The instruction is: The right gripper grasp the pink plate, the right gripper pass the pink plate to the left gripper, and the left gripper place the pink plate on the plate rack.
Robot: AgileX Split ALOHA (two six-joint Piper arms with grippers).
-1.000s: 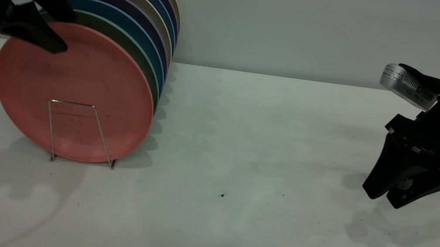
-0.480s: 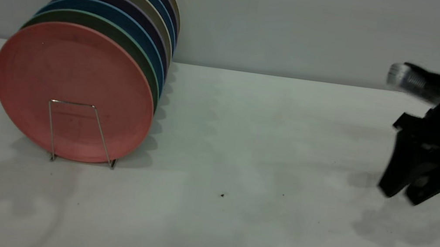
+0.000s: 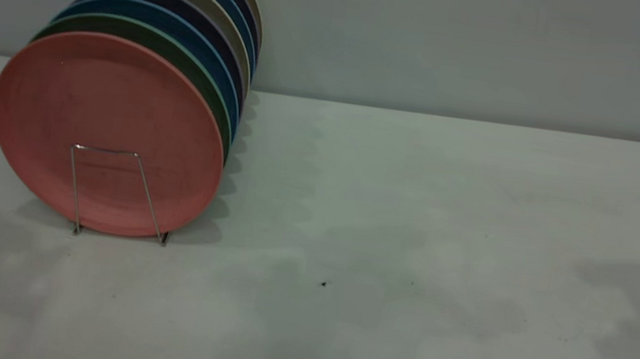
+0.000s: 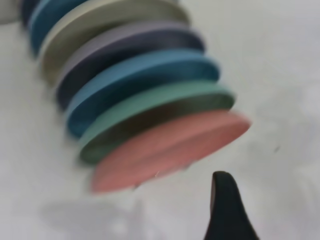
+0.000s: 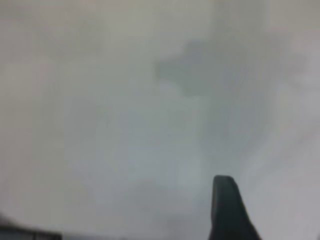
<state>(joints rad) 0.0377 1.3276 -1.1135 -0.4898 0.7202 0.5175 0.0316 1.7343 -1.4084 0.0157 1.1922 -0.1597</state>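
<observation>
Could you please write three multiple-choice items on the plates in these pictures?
1. Where in the row is the pink plate?
A. front end
B. middle
C. back end
2. What colour is the plate right behind it?
A. beige
B. green
C. purple
3. How does the pink plate sit?
A. flat on the table
B. face down on the stack
C. on edge in the rack

Answers: A, the pink plate is nearest the exterior camera; B, a green plate follows it; C, it stands on edge behind a loop of the plate rack.

No readable text, label, brand, number or sign anywhere in any view.
</observation>
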